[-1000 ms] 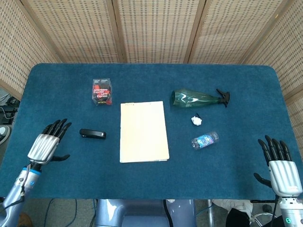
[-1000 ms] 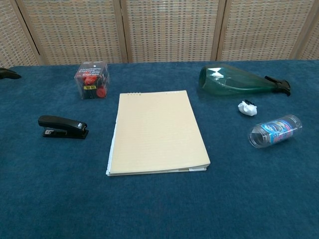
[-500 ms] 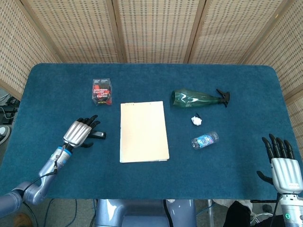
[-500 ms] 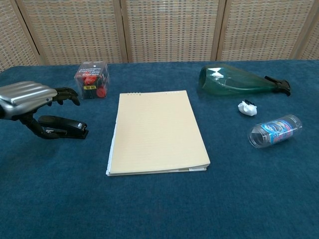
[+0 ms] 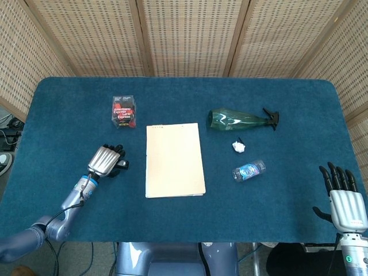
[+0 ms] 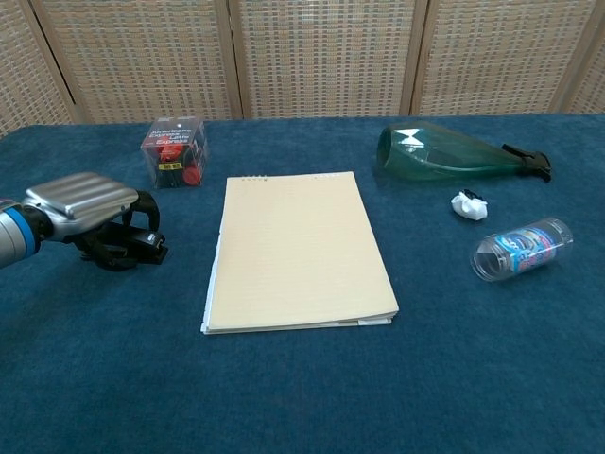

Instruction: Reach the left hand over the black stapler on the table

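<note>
The black stapler [image 5: 123,164] lies on the blue table left of the notepad; only its right end shows in the head view. In the chest view the stapler [image 6: 146,245] sits flat on the cloth under my left hand [image 6: 83,197]. My left hand [image 5: 105,161] covers it from above, silver back up, dark fingers arched down around its body. I cannot see any firm grip on it. My right hand [image 5: 344,198] hangs off the table's front right corner, fingers spread and empty.
A yellow notepad [image 5: 174,160] lies just right of the stapler. A clear box of red clips [image 5: 123,111] stands behind it. Further right are a green bottle [image 5: 236,120] on its side, a crumpled white scrap [image 5: 238,146] and a small plastic bottle [image 5: 249,169].
My left hand swung in from the table's left edge and settled over the stapler, fingers bending down around it. The right hand slid slightly back toward the table's edge.
</note>
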Available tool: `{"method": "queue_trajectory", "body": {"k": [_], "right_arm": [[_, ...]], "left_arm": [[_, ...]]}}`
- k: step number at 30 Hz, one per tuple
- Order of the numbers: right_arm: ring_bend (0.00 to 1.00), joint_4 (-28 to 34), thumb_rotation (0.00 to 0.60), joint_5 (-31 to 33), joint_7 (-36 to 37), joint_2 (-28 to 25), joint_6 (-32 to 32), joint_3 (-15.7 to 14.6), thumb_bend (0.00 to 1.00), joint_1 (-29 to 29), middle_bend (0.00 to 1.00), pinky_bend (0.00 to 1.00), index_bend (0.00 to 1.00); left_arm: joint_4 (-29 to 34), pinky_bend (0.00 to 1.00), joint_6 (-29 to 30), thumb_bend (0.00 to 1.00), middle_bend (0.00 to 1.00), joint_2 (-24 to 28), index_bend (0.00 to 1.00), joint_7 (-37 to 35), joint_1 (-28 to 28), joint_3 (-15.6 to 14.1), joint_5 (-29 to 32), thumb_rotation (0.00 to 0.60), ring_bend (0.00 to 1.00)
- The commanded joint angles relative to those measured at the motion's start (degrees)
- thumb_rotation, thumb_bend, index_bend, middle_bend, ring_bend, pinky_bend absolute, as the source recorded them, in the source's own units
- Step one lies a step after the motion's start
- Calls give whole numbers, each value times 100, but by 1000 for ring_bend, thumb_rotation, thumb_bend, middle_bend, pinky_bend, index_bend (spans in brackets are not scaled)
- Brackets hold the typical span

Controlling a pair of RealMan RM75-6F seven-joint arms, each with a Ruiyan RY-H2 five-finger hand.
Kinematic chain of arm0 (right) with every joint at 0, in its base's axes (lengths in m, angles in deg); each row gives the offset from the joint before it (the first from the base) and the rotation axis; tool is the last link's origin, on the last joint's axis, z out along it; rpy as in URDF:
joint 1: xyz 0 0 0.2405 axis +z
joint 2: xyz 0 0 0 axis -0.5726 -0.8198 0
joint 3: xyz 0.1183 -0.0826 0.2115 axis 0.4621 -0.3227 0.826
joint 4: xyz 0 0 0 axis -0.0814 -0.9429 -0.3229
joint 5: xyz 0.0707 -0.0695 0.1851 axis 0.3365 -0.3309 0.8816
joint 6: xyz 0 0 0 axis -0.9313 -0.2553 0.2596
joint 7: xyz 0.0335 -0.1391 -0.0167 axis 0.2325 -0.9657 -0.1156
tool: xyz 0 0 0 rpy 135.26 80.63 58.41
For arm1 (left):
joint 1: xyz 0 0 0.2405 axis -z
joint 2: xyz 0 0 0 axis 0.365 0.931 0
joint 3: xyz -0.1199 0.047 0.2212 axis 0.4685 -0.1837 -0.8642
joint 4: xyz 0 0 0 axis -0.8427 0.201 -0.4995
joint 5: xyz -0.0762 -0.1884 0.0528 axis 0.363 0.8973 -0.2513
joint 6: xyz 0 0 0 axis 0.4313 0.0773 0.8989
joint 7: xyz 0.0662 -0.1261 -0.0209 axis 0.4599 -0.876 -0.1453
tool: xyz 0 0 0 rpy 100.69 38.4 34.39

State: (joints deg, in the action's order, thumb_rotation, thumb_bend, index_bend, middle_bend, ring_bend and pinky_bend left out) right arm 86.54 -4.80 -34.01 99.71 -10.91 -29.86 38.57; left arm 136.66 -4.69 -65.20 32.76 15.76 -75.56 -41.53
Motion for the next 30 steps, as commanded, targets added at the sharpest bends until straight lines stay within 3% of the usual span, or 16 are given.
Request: {"method": "queue_trajectory", "body": {"k": [1,5,10,15,19,30], "right_arm": [[0,-11,600,18,9,2,15,4,0,9,0,0,0],[0,-16,600,26,23,7,31,1,0,18,0,0,0],[0,-16,600,25,8,8,33,-8,0,25,0,0,0],[0,-5,600,13,9,5,18,-20,0,20,0,0,0],[0,16,600,-8,10,-5,-10,-32,0,9,0,0,0],[0,64,600,-29,56,-41,-46,-41,0,-5,0,0,0]], "left_arm": [[-118,367,50,304,281,-83,390,-17,14,-39,22,600,376],[-186,376,59,304,286,-118,394,-28,26,-77,38,600,381],[-252,459,83,309,314,-171,420,-55,37,-121,66,600,410],[-269,559,111,413,431,-195,550,-133,37,-169,53,600,507],[-264,583,314,422,470,-155,597,-287,19,-203,-69,600,538],[603,593,752,423,481,531,616,-191,124,-152,-401,600,549]]}}
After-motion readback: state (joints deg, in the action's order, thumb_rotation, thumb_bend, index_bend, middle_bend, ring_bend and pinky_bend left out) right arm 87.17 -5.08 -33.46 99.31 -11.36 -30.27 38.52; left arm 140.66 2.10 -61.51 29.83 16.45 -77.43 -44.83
